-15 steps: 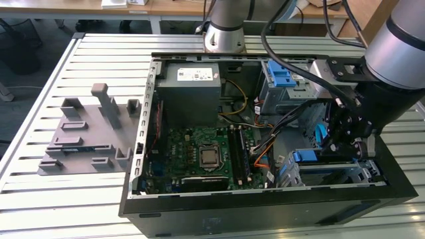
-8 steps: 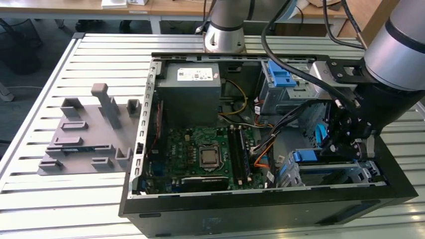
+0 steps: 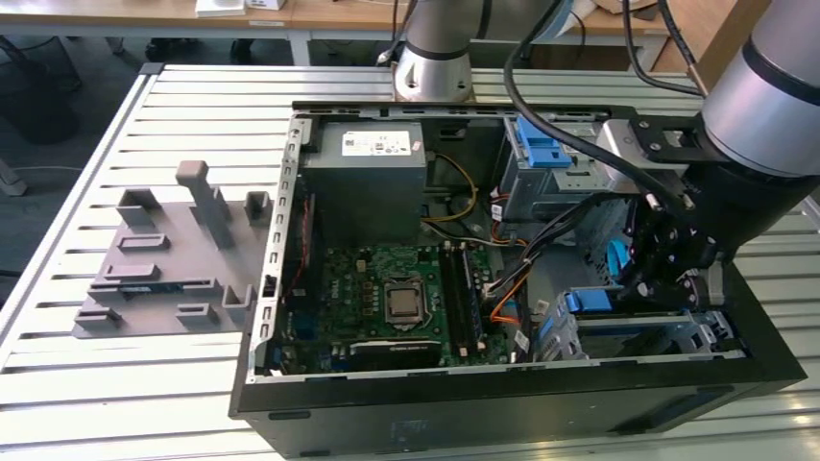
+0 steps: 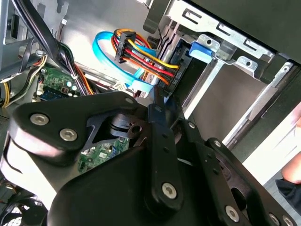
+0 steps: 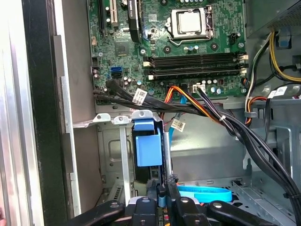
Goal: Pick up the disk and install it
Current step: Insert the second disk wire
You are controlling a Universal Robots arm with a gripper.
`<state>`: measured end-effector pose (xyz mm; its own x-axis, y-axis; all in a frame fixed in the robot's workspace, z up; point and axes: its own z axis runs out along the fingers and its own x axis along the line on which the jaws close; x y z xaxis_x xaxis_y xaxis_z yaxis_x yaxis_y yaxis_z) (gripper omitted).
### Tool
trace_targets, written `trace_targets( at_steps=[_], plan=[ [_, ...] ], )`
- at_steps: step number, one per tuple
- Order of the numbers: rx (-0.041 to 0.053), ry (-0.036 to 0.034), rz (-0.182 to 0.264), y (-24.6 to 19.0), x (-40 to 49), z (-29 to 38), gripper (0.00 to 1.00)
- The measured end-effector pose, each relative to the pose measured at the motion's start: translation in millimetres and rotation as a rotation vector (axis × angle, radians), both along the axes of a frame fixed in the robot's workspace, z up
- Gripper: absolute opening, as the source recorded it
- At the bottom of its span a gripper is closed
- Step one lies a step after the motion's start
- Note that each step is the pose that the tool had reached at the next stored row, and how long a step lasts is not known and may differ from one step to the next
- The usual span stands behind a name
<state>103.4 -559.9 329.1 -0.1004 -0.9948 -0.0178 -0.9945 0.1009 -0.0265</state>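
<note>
Upright, blue-framed disk (image 5: 146, 150) slotted in drive bay, gripper (image 5: 162, 190) pinching its edge

The grey, silver-jointed robot arm (image 3: 769, 106) enters from the upper right of the exterior view and slants down toward the right centre of the frame. Its wrist ends in a black metal gripper (image 3: 666, 274) that points downward at the right of the frame. In the second wrist view the black, bolted linkage plates of the gripper (image 4: 162, 106) cover the lower half of the frame, its narrow fingers (image 4: 157, 113) drawn close together near the centre. In the first wrist view the gripper (image 5: 162, 190) sits at the bottom centre, fingers nearly touching.
</note>
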Motion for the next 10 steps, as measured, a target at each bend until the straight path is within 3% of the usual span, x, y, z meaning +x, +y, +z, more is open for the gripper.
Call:
trace_targets(
  at_steps=[10],
  plan=[
    [0.0003, 0.0022, 0.0, 0.0, -0.1, 11.9, 0.24]
  ],
)
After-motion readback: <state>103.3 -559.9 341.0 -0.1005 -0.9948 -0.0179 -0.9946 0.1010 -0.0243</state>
